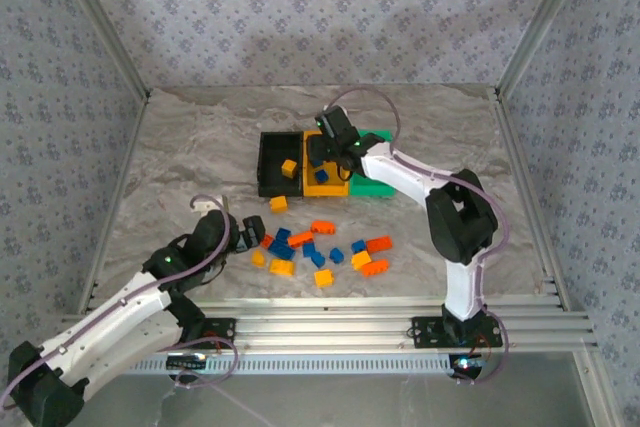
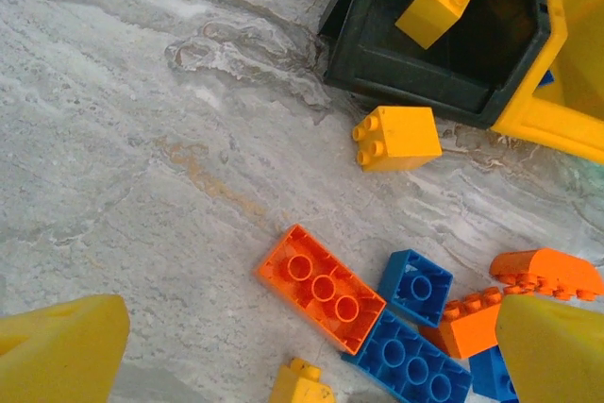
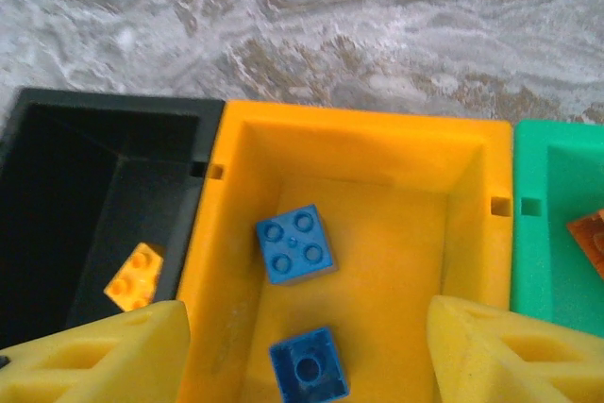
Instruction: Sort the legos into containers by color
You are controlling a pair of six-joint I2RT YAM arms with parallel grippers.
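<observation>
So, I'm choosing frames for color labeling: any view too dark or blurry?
Top external: even light, sharp, bricks small. Left wrist: crisp, but the near fingers blur. Right wrist: softer; the black bin interior is dim, though its yellow brick reads.

right of the right gripper [image 3: 310,354], a red-orange brick [image 3: 589,236] in the green bin [image 3: 547,261] runs off the picture's edge.

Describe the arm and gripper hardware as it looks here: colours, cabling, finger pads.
The left arm and right arm have white link shells with bulky black joint housings. A thin pale cable loops loosely off each arm. The left gripper and right gripper have black bodies and chunky yellow fingers with recessed cut-outs.
</observation>
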